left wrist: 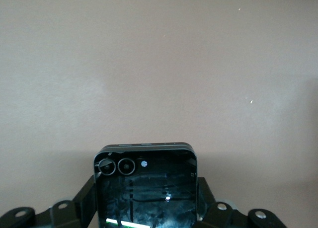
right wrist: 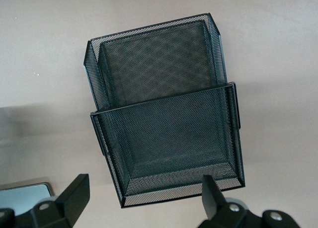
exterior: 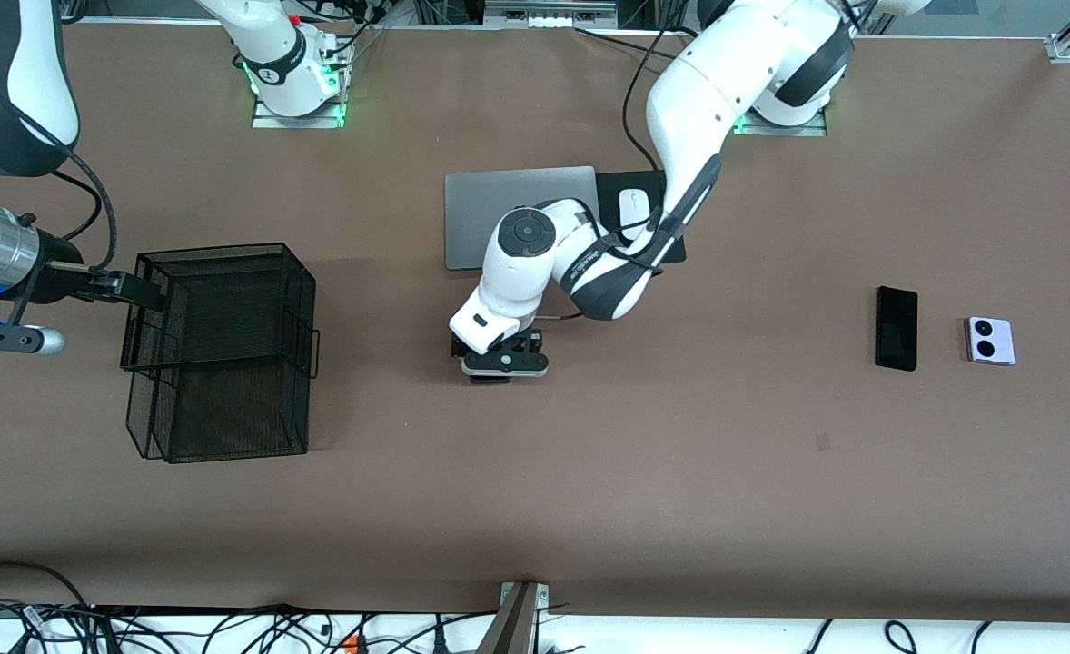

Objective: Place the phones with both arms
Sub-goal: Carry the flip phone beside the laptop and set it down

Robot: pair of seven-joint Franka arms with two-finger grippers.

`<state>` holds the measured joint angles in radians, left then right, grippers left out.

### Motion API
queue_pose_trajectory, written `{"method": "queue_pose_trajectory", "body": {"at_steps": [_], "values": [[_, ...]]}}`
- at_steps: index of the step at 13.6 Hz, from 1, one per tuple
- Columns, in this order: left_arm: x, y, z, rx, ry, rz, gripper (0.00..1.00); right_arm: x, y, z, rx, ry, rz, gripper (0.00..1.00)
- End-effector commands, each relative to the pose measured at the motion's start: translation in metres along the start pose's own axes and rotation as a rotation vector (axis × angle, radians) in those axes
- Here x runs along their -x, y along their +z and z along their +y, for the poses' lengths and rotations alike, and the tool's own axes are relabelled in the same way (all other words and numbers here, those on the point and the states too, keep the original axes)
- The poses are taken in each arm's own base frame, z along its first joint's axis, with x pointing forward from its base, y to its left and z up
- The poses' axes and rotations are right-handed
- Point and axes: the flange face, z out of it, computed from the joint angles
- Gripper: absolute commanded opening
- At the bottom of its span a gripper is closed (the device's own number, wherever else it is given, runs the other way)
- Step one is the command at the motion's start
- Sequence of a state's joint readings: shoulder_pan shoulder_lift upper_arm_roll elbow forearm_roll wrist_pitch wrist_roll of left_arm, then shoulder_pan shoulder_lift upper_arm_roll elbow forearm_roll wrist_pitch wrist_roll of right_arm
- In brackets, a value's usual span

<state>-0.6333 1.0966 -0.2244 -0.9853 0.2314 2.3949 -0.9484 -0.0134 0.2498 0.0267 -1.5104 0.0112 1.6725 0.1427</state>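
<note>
My left gripper [exterior: 503, 365] is low over the middle of the table, shut on the square black folded phone [left wrist: 145, 186], which it grips by its side edges; in the front view the hand hides that phone. The longer black slab [exterior: 896, 328] and the square lavender phone [exterior: 990, 341] lie side by side toward the left arm's end of the table. My right gripper [exterior: 135, 291] is open and empty above the edge of a black mesh basket [exterior: 226, 250]; its fingers [right wrist: 74, 194] are high above the table.
The basket has two compartments, both empty, and stands toward the right arm's end. A silver laptop [exterior: 480, 213] and a white mouse [exterior: 632, 211] on a black pad [exterior: 609, 186] lie farther from the front camera than the left gripper.
</note>
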Motion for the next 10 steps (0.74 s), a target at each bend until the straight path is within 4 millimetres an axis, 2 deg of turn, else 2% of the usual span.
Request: {"method": "queue_pose_trajectory", "body": {"at_steps": [1,4,7,8,10], "values": [[-0.018,0.015,-0.006,0.055,-0.059,0.071,0.03,0.001,-0.005,0.007,-0.009,-0.015,0.01,1.0],[-0.024,0.023,-0.017,0.054,-0.099,0.084,0.03,-0.002,-0.004,0.013,-0.01,-0.098,0.028,1.0],[-0.026,0.029,-0.023,0.043,-0.109,0.087,0.06,-0.003,-0.003,0.013,-0.01,-0.107,0.029,1.0],[-0.026,0.029,-0.023,0.043,-0.11,0.086,0.1,-0.003,-0.003,0.012,-0.01,-0.109,0.029,1.0],[-0.025,0.031,-0.023,0.044,-0.114,0.088,0.23,-0.003,-0.003,0.013,-0.01,-0.107,0.029,1.0]]}}
